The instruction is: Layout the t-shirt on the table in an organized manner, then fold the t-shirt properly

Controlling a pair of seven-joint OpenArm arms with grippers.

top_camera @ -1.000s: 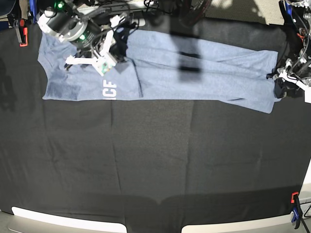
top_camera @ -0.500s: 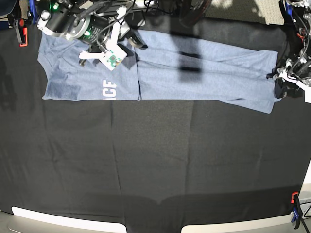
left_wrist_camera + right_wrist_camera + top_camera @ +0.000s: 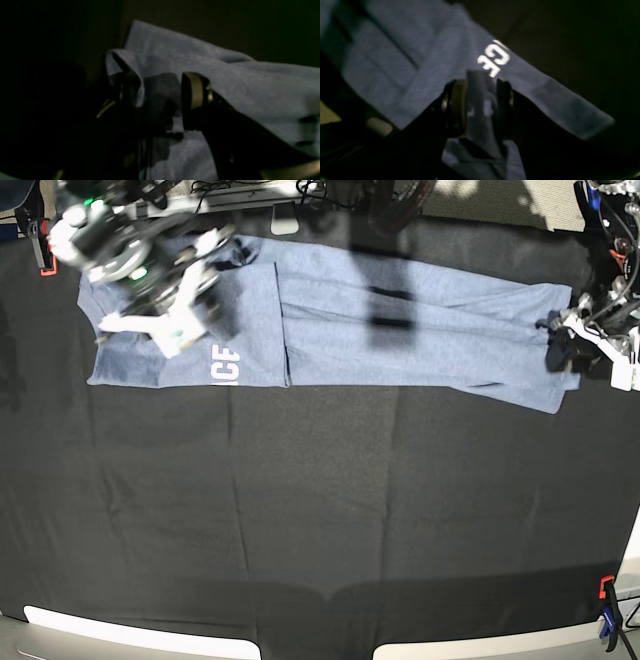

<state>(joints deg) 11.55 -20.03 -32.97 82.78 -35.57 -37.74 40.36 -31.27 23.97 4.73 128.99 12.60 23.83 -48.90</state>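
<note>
The wide table under dark black cloth [image 3: 320, 520] fills the lower frame. Along its upper part lies the blue-grey cotton t-shirt with white letters [image 3: 400, 330], stretched flat. The right gripper [image 3: 477, 107], upper left, is part open above it. The left gripper [image 3: 155, 100], at the right edge, stands open around the hem.

A: Right gripper [image 3: 477, 105]?
B: Jaws part open above the t-shirt [image 3: 407, 62], pads apart; in the base view the arm is reaching in from the far left corner, wrist angling down.
A: Left gripper [image 3: 155, 100]?
B: Jaws standing apart, one pad [image 3: 193, 91] showing clear, cloth edge draping over the other finger; arm is sitting low at the right edge.
</note>
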